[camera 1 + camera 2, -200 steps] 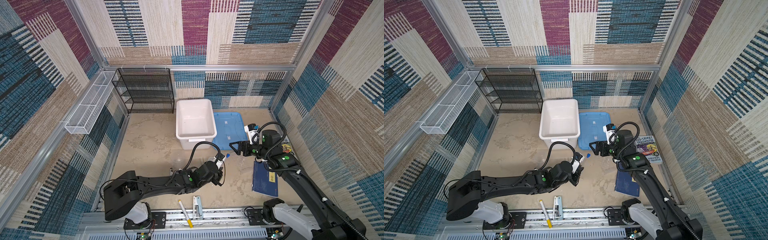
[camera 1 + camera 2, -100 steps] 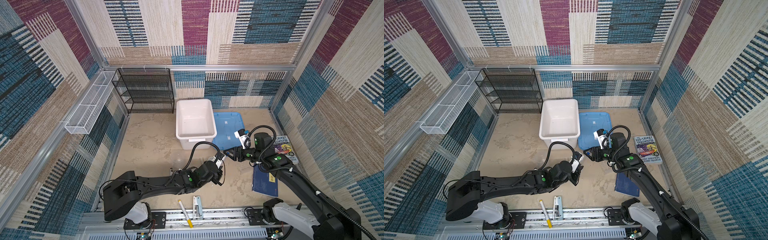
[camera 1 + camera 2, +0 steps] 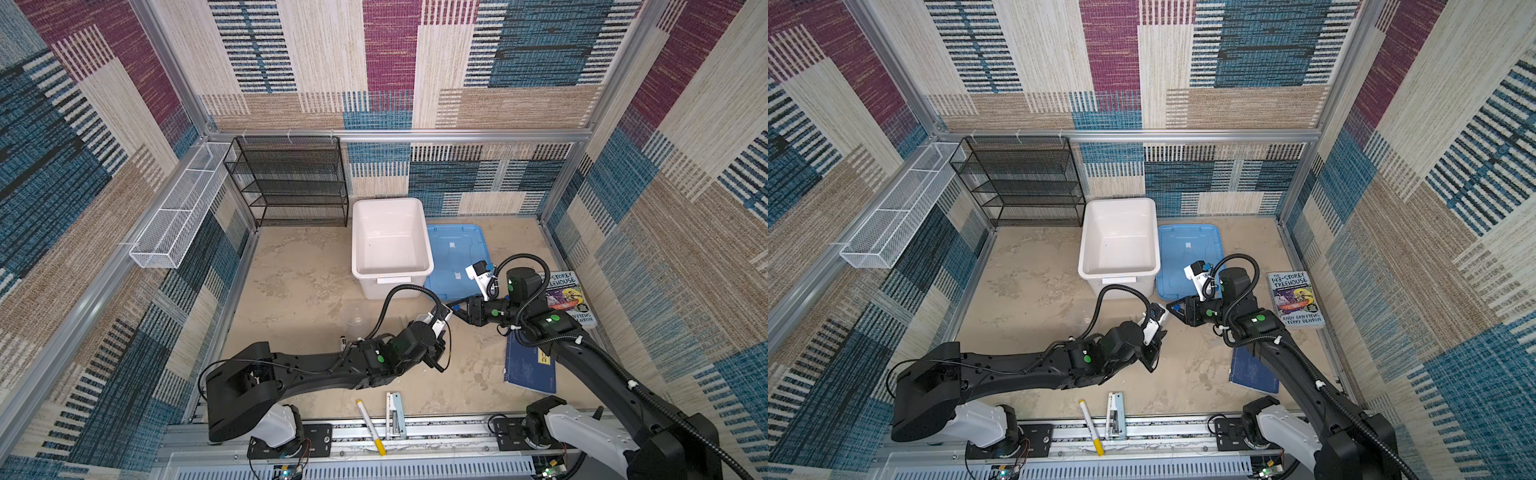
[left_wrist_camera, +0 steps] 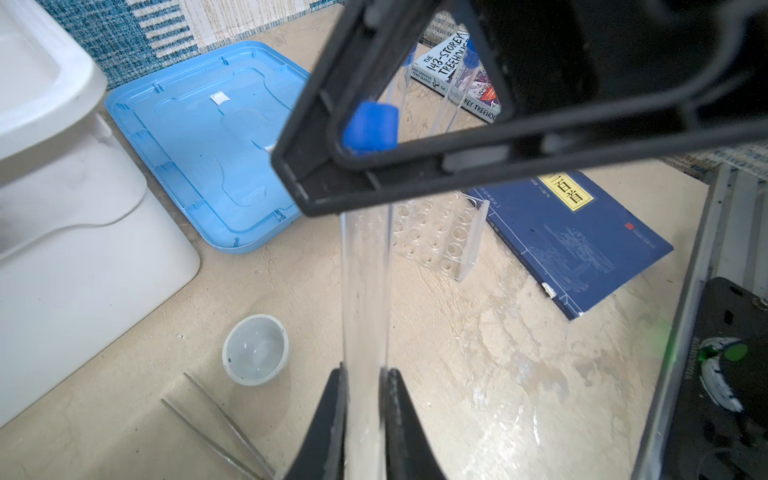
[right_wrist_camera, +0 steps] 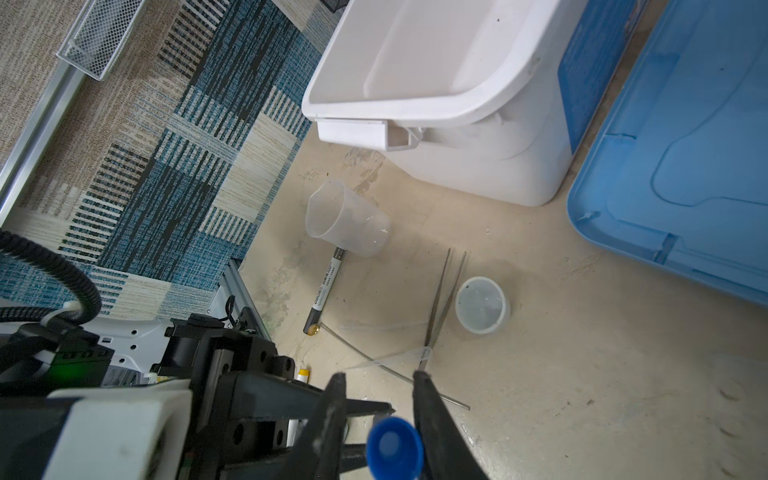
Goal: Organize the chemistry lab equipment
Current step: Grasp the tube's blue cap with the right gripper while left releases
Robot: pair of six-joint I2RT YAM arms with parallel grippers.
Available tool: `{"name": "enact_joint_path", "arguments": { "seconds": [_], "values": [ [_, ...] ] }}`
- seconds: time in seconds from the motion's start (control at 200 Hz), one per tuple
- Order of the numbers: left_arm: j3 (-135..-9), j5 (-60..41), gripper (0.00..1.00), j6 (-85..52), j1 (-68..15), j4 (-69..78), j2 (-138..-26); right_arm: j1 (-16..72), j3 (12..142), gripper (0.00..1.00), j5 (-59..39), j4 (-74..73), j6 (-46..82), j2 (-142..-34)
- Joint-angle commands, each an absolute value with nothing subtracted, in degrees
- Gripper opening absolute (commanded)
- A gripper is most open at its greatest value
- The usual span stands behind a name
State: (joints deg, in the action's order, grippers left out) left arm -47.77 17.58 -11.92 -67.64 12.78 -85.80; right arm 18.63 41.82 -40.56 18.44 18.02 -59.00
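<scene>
My left pincer (image 4: 363,382) clamps the tube (image 4: 365,291) low. Right pincer (image 3: 1171,308), in from 3 o'clock, narrow round its blue cap (image 5: 395,449), not tight. Looks light, slick, brittle: grip cap gently.

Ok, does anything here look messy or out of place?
The metal tweezers and thin clear rods lie crossed in a loose heap beside the small white dish, and a yellow-tipped marker lies partly on the front rail.
</scene>
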Motion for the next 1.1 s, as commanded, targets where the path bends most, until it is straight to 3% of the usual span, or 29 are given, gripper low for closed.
{"name": "enact_joint_path", "arguments": {
  "seconds": [0.0, 0.195, 0.336, 0.401, 0.496, 0.606, 1.092],
  "values": [
    [-47.96, 17.75, 0.16, -10.82, -67.59, 14.96, -85.76, 18.70, 41.46, 0.27, -41.66, 16.11, 18.64, -58.89],
    [-47.90, 17.75, 0.16, -10.77, -67.59, 14.92, -85.69, 18.66, 41.04, 0.18, -41.70, 15.44, 19.05, -58.61],
    [-47.90, 17.28, 0.20, -10.63, -67.59, 15.09, -85.68, 18.68, 41.20, 0.17, -41.58, 15.45, 18.81, -58.70],
    [-47.74, 16.90, 0.38, -10.60, -67.59, 15.29, -85.61, 18.67, 41.15, 0.17, -41.15, 15.44, 18.73, -58.50],
    [-47.90, 16.00, 0.74, -10.96, -67.63, 15.72, -85.36, 18.72, 41.21, 0.17, -39.76, 15.73, 18.29, -58.13],
    [-48.57, 15.08, 0.93, -12.90, -67.59, 15.59, -84.74, 18.67, 40.71, 0.16, -36.25, 16.82, 17.26, -56.72],
    [-52.12, 11.26, 0.97, -16.45, -67.56, 14.17, -84.36, 18.68, 40.52, 0.14, -0.53, 27.94, 19.20, -44.55]
  ]
}}
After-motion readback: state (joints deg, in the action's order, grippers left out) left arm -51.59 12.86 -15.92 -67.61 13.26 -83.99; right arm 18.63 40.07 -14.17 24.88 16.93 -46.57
